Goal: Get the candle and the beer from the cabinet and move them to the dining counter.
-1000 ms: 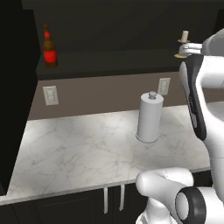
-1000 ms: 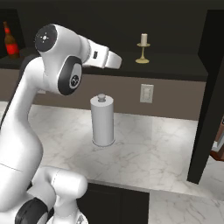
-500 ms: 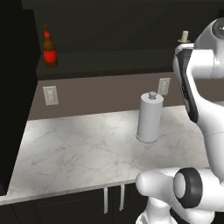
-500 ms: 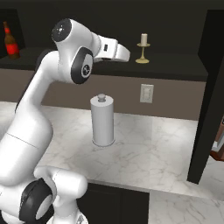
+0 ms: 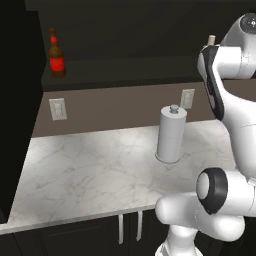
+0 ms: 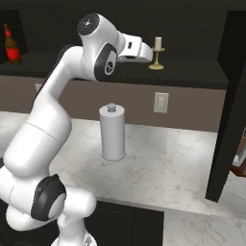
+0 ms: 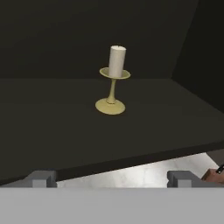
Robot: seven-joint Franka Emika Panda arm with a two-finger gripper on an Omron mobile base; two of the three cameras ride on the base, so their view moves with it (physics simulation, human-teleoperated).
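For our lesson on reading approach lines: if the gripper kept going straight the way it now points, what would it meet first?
Probably the candle. In the hand view it stands upright on the cabinet shelf, ahead of the open gripper between the fingertips' lines, with bare shelf before it. Depth is uncertain; a low path could meet the shelf edge first.

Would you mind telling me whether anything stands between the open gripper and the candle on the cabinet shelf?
Nothing visible does. In the hand view the gripper is open and faces the candle across bare dark shelf of the cabinet. The beer stands far off at the other end.
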